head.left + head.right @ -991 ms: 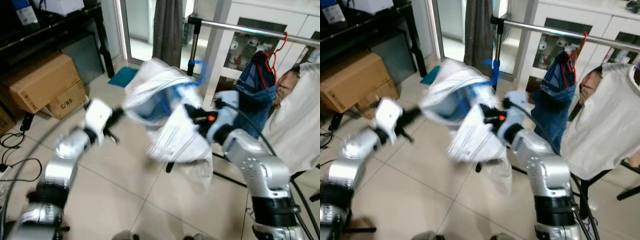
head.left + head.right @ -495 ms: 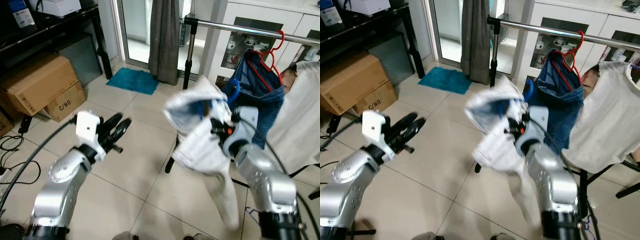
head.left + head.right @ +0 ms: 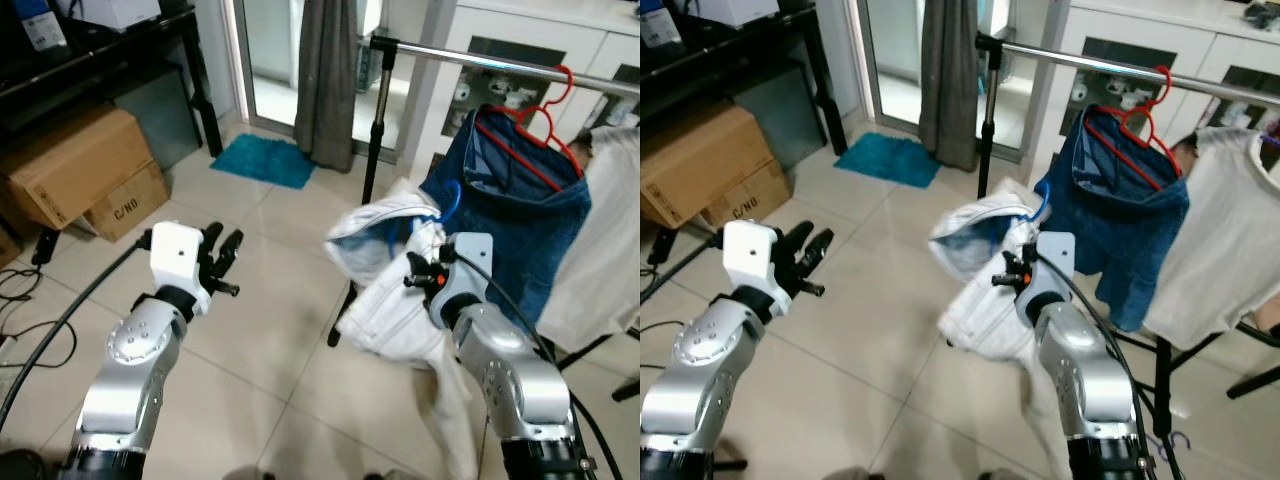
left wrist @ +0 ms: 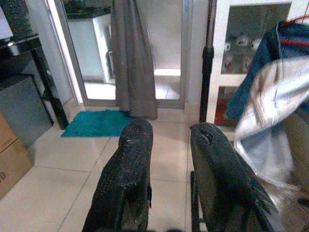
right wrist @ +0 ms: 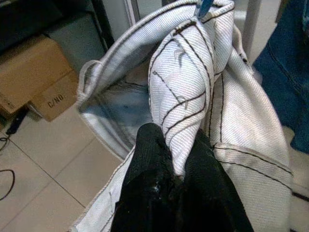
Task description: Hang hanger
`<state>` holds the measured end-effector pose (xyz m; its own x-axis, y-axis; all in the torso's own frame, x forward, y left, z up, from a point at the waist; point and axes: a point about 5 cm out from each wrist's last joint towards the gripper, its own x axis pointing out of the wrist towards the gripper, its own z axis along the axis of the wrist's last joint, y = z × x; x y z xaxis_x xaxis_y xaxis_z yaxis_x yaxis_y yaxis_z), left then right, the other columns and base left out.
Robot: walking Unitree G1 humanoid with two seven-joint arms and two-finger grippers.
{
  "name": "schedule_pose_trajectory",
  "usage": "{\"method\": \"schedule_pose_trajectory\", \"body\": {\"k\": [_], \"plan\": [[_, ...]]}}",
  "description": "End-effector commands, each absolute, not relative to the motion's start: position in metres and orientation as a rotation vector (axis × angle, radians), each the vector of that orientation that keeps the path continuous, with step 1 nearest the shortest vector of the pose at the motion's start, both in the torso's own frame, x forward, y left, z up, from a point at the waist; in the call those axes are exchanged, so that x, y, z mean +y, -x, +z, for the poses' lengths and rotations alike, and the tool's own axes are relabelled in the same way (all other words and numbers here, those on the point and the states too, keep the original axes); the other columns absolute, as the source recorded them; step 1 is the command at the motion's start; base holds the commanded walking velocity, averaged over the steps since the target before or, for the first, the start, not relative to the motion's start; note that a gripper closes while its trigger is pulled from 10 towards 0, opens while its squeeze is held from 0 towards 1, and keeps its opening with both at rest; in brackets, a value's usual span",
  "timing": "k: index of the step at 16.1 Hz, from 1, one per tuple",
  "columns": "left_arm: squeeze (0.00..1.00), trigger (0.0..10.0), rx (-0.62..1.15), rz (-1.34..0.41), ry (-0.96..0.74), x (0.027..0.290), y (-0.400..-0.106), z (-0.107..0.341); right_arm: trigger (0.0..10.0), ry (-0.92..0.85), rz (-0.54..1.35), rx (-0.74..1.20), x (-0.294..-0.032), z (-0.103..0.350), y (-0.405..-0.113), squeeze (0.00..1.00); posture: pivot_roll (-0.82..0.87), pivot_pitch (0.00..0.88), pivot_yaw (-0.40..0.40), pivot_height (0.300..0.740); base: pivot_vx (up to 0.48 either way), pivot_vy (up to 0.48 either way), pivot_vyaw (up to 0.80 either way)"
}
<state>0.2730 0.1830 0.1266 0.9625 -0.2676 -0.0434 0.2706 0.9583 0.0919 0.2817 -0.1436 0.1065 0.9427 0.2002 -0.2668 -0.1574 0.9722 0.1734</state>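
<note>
Far left: cardboard boxes (image 3: pixel 85 165) under a black shelf unit (image 3: pixel 110 50); the lower box reads "C/NO.", other print too small to read. Teal mat (image 3: pixel 265 160) on the tile floor (image 3: pixel 250 340), grey curtain (image 3: pixel 335 75) behind it.

Left pincer (image 3: pixel 222 258) is raised over the floor, holding nothing, fingers (image 4: pixel 128 179) slightly apart per left wrist view.

Centre: right pincer (image 5: pixel 176 169) is clamped on a fold of a white garment (image 3: pixel 390 290). Fabric is white twill with dark seam lines and a pale blue-grey lining showing at the open waist or collar. It bunches in the air in front of the rack pole (image 3: pixel 375 110) and to its right, lower part draping down past the right arm. Blue hanger (image 3: pixel 452 200): the curved hook shows, poking out of the garment top, and part of the body shows in the open waist; the rest is buried in cloth. It sits below the rail (image 3: pixel 500 62), not on it.

Right: denim garment (image 3: pixel 520 225) on a red hanger (image 3: pixel 535 135) hooked over the rail. A white shirt (image 3: pixel 1225 240) hangs further right, cut off by the frame edge. White glass-door cabinet (image 3: pixel 520 30) behind; contents too small to tell.
</note>
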Motion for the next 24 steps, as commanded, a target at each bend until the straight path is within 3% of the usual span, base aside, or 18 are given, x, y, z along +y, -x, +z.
{"method": "schedule_pose_trajectory", "body": {"k": [1, 9, 16, 21, 24], "plan": [[0.0, 10.0, 0.031, -0.278, -0.114, 0.179, -0.274, 0.127, 10.0, -0.156, 0.166, 0.157, -0.147, 0.128, -0.288, 0.0, -0.03, 0.0, 0.002, 0.74, 0.349, 0.0, 0.0], [0.0, 10.0, 0.022, -0.322, -0.125, 0.171, -0.289, 0.135, 10.0, -0.18, 0.119, 0.122, -0.145, 0.133, -0.293, 0.0, -0.04, 0.0, 0.035, 0.74, 0.384, 0.0, -0.54], [0.0, 10.0, 0.042, -0.312, -0.115, 0.171, -0.276, 0.128, 10.0, -0.125, 0.235, 0.101, -0.135, 0.135, -0.287, 0.0, -0.05, 0.006, 0.026, 0.74, 0.4, 0.0, 0.0], [0.0, 10.0, 0.039, -0.283, -0.109, 0.171, -0.263, 0.128, 10.0, -0.113, 0.511, 0.062, -0.102, 0.15, -0.277, 0.0, -0.03, 0.029, -0.008, 0.74, 0.404, 0.0, 0.0], [0.0, 10.0, 0.044, -0.314, -0.121, 0.166, -0.261, 0.128, 10.0, -0.116, 0.478, 0.049, -0.104, 0.151, -0.278, 0.0, -0.03, 0.013, -0.001, 0.74, 0.399, 0.0, 0.8]]}}
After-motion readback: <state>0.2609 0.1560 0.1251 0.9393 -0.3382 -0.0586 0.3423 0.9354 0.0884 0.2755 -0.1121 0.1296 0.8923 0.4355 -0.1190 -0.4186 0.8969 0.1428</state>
